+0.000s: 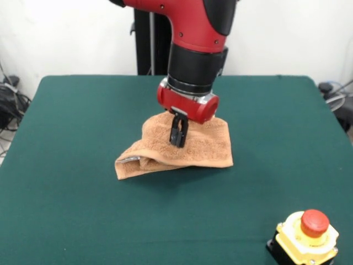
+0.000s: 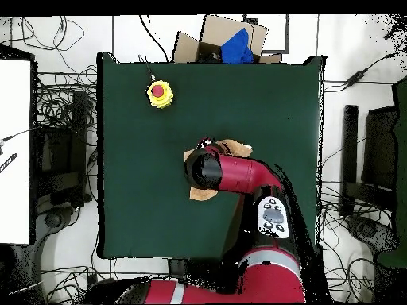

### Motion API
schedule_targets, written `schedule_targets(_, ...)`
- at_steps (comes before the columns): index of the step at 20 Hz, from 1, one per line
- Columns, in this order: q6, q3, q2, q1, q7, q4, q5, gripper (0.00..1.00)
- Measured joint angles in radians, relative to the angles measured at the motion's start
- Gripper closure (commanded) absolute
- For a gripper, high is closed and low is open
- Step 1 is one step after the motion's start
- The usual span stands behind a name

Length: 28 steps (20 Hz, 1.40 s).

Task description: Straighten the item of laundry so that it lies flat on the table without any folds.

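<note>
We note the table as a dark green surface spanning most of both views. The red and black arm descends from above over its centre. The towel lies near the table's middle, bunched and folded, with a doubled layer at its front-left corner. The gripper points down onto the towel's upper fold, fingers drawn close together above the cloth. A yellow box with a red button sits near the table's front-right corner.
</note>
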Motion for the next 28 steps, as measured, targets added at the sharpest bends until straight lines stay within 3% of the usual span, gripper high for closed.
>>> schedule_targets(19,0.036,0.113,-0.040,0.017,0.000,0.064,0.124,1.00)
schedule_targets(20,0.036,0.114,-0.039,0.029,0.000,0.064,0.128,0.00)
schedule_targets(28,0.049,0.104,-0.045,0.069,0.000,0.057,0.127,0.00)
